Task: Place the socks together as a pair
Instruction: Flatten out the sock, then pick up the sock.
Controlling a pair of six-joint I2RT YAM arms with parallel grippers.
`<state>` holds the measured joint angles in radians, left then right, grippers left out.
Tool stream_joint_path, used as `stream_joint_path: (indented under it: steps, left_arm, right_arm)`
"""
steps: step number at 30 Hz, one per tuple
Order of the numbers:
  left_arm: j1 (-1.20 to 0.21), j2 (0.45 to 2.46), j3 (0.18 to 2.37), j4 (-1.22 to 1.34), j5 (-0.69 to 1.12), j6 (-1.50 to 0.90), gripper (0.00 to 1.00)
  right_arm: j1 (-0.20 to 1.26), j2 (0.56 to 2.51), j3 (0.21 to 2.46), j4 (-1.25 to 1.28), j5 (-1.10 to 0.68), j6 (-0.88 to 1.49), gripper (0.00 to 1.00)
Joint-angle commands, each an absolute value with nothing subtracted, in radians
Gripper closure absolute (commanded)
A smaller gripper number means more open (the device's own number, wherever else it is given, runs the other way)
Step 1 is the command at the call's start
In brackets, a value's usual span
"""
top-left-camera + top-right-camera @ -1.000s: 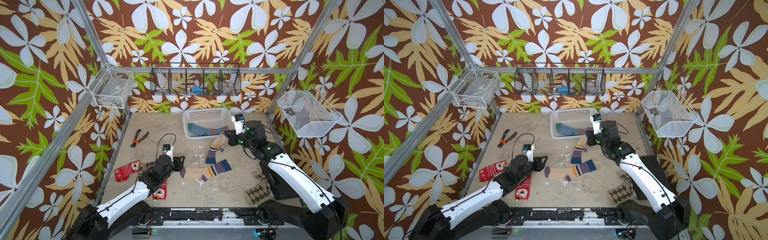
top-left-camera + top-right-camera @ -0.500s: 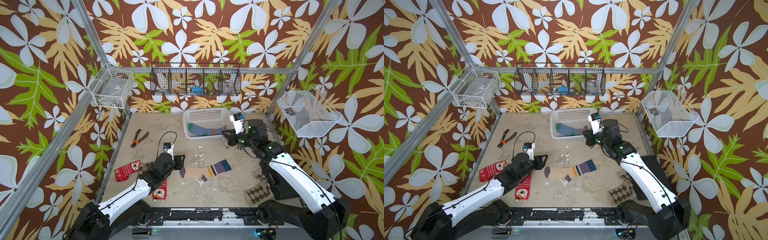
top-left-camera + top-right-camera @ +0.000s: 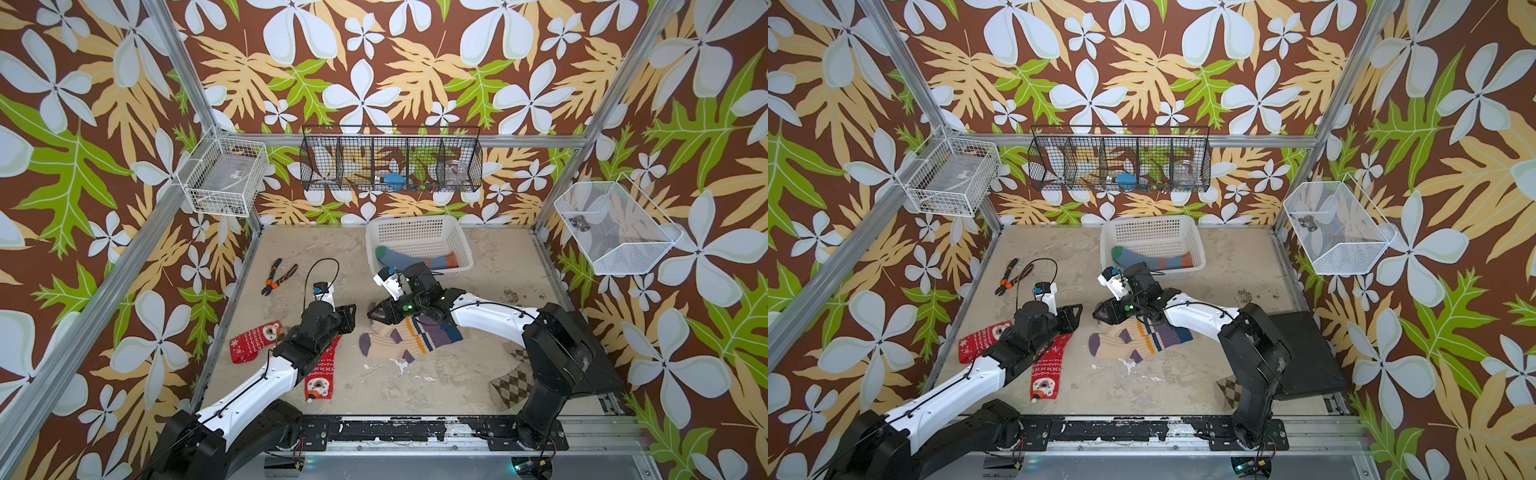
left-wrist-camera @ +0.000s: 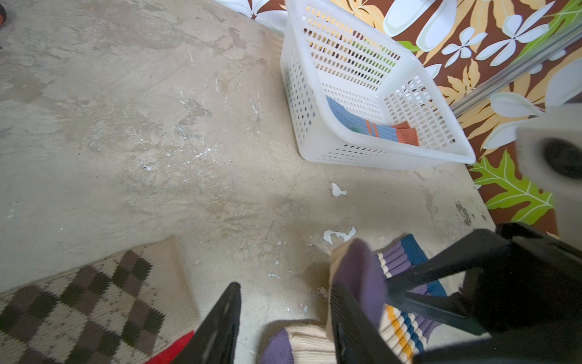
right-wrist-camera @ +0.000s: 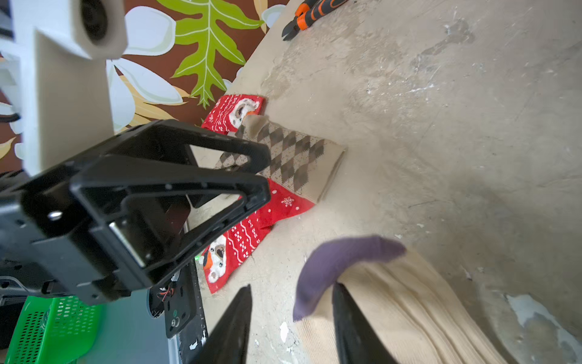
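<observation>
Cream socks (image 3: 409, 338) lie overlapped mid-worktop (image 3: 490, 266), so they read as a pair.
The right pincer (image 3: 374, 314) hangs jaws apart over their toes, probably releasing. At nine o'clock the left pincer (image 3: 352, 319), also apart, holds nothing.

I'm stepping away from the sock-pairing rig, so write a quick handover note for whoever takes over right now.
Left gripper: open, empty.
Right gripper: open, over the cream socks.
Done: blue socks are together in the white basket. The two cream socks lie overlapped.
Left: red sock and second red sock lie separately. Argyle sock is far from the second argyle sock, which overlaps the second red sock.
</observation>
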<state>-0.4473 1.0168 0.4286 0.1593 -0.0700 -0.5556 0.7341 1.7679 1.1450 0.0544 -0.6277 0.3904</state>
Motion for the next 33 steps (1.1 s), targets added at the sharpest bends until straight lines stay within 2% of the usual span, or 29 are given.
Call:
stream_joint_path:
  steps: [1,4,9,15,22,29,31,33]
  left_arm:
    - [-0.436,1.053,0.426,0.21,-0.047,-0.557,0.51]
    - [-0.437,1.107,0.435,0.235,-0.02,-0.564,0.51]
    - [-0.436,1.183,0.437,0.249,-0.029,-0.551,0.51]
    - [-0.423,1.297,0.457,0.253,0.026,-0.554,0.5]
    - [-0.422,1.315,0.435,0.229,0.031,-0.542,0.5]
    - [-0.411,1.367,0.417,0.252,0.08,-0.536,0.5]
    - [-0.411,1.387,0.416,0.272,0.111,-0.534,0.5]
    - [-0.411,1.402,0.417,0.289,0.128,-0.531,0.51]
  right_arm:
    - [0.718,1.711,1.123,0.089,-0.633,0.391,0.46]
    - [0.657,1.609,1.06,0.044,-0.596,0.375,0.41]
    - [0.487,1.448,0.901,-0.039,-0.455,0.354,0.4]
    - [0.314,1.435,0.726,-0.025,-0.396,0.354,0.41]
    - [0.311,1.561,0.738,0.018,-0.371,0.377,0.41]
    - [0.313,1.627,0.74,0.039,-0.342,0.38,0.45]
    - [0.312,1.638,0.74,0.04,-0.342,0.38,0.48]
    - [0.314,1.646,0.746,0.044,-0.352,0.382,0.57]
